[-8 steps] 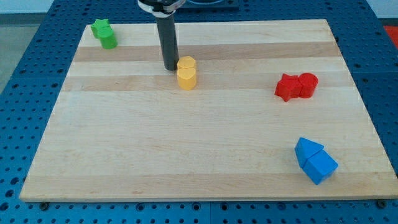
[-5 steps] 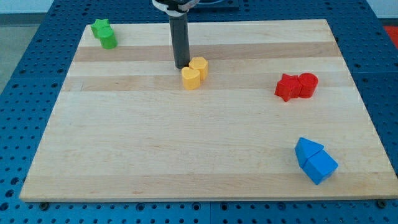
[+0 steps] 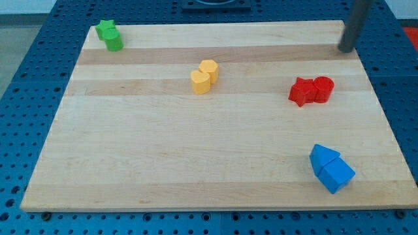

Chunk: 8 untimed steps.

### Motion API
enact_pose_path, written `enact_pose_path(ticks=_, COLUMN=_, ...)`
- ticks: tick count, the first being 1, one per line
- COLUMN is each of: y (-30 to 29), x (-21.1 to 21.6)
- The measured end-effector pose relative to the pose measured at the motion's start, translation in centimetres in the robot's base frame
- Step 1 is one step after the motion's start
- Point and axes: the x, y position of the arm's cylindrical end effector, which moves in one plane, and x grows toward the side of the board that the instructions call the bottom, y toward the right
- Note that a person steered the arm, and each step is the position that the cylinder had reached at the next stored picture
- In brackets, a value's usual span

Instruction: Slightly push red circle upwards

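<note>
The red circle sits on the wooden board at the view's right, touching a red star-shaped block on its left. My tip is at the board's top right edge, above and a little right of the red circle, well apart from it.
Two yellow blocks, a heart and a hexagon, touch each other at upper centre. Two green blocks sit at the top left corner. Two blue blocks lie at the bottom right. A blue pegboard surrounds the board.
My tip left the yellow blocks and moved far right to the board's top right edge. The yellow blocks were nudged right earlier and now lie still.
</note>
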Motion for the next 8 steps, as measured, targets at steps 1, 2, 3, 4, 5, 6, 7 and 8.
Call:
enact_pose_path(ticks=1, y=3.0, x=6.9)
enact_pose_path(ticks=2, y=2.7, x=13.2)
enact_pose_path(ticks=3, y=-1.3, x=14.4)
enact_pose_path(ticks=4, y=-5.9, x=13.9)
enact_pose_path(ticks=5, y=-9.6, x=13.0)
enact_pose_path(ticks=6, y=-11.6, x=11.7)
enact_pose_path(ticks=7, y=-11.6, x=10.5)
enact_pose_path(ticks=8, y=-11.5, x=9.6)
